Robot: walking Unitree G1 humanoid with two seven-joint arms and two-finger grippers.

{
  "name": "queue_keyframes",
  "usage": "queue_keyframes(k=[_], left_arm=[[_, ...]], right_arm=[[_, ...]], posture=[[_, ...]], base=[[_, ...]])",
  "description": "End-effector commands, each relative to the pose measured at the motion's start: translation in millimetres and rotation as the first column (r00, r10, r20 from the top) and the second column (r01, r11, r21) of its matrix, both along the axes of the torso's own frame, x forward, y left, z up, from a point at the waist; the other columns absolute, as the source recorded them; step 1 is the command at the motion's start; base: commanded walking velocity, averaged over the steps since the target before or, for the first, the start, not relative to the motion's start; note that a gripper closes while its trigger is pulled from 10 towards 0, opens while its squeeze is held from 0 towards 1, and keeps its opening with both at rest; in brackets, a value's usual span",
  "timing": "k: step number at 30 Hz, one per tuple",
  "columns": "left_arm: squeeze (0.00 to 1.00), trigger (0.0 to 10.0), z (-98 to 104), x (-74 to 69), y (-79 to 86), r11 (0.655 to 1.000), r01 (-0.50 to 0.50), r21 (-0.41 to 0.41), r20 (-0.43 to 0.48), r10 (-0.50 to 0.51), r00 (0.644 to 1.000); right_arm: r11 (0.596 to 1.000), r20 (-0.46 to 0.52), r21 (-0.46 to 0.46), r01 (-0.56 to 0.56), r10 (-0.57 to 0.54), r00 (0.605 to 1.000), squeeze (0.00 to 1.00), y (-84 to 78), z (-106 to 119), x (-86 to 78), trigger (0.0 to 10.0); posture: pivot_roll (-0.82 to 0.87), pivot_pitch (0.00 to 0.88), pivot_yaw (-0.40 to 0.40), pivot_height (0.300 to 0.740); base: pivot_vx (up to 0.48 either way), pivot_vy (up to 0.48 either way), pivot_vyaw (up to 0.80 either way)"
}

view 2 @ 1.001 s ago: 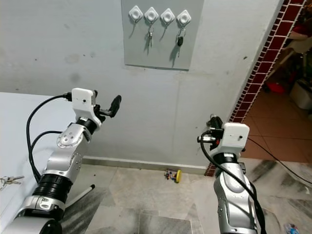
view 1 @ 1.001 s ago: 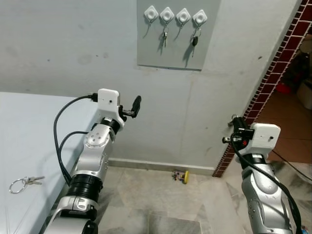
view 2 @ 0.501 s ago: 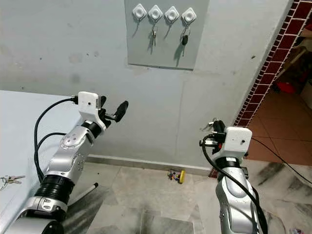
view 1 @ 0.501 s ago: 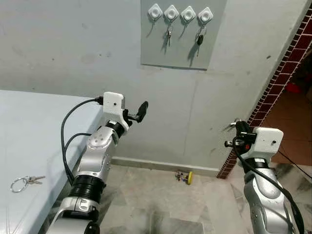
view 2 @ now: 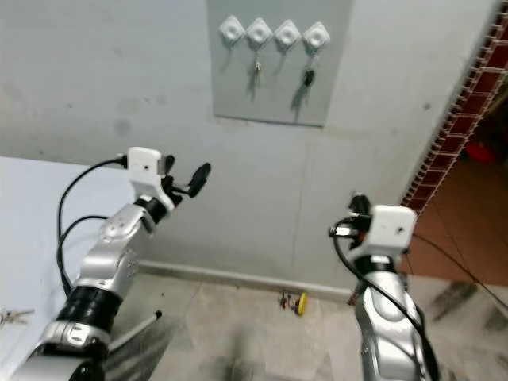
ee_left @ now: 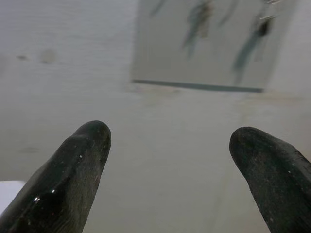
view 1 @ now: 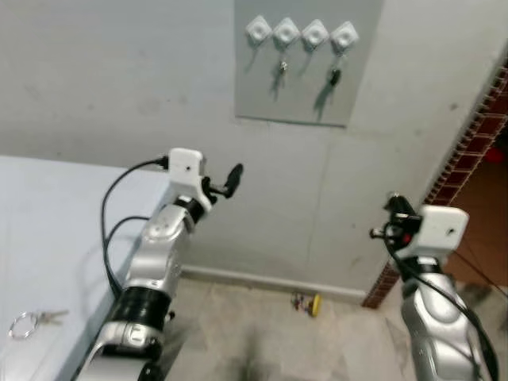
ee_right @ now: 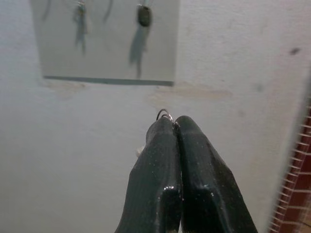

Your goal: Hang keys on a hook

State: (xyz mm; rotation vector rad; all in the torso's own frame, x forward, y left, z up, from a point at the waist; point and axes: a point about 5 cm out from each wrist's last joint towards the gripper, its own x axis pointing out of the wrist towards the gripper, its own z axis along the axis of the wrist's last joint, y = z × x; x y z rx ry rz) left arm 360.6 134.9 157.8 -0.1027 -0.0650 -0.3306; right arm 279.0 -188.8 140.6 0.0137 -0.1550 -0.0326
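A grey board [view 1: 305, 79] on the wall carries a row of white hooks [view 1: 315, 34]. A key [view 1: 281, 67] hangs from the second hook and a dark key fob [view 1: 334, 77] from the fourth. My right gripper [view 1: 393, 210] is raised low and to the right of the board, shut on a thin metal key ring [ee_right: 164, 115] that pokes out above its fingertips. My left gripper [view 1: 232, 178] is open and points at the wall below the board's left side, holding nothing. Another bunch of keys [view 1: 32, 321] lies on the pale table [view 1: 55, 230].
A red brick pillar [view 1: 468, 135] edges the wall on the right, with a doorway beyond it. A small yellow object [view 1: 308, 302] lies on the marble floor by the skirting. The table's corner sits beside my left arm. The picture is slightly blurred.
The whole picture has shifted, so the camera moved; the board now sits slightly further right. Both arms keep their raised poses, and the right gripper still holds the ring.
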Motion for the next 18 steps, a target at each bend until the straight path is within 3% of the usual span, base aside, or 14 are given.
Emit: queue_keyframes(k=[1, 18], left_arm=[[0.0, 10.0, 5.0, 0.9, -12.3, 0.999, 0.031, -0.014, 0.008, -0.031, 0.999], [0.0, 10.0, 6.3, 1.5, -8.7, 0.999, 0.007, -0.031, 0.011, -0.007, 1.0]], right_arm=[[1.0, 0.005, -0.013, 0.023, -0.023, 1.0, 0.0, -8.8, 3.3, -1.1, 10.0], [1.0, 0.0, -0.016, 0.011, -0.011, 1.0, 0.0, -7.5, 3.6, 1.7, 10.0]], posture=[[-0.04, 0.0, -0.013, 0.74], [-0.03, 0.0, -0.022, 0.74]], base=[[0.3, 0.0, 0.0], [0.388, 0.0, 0.0]])
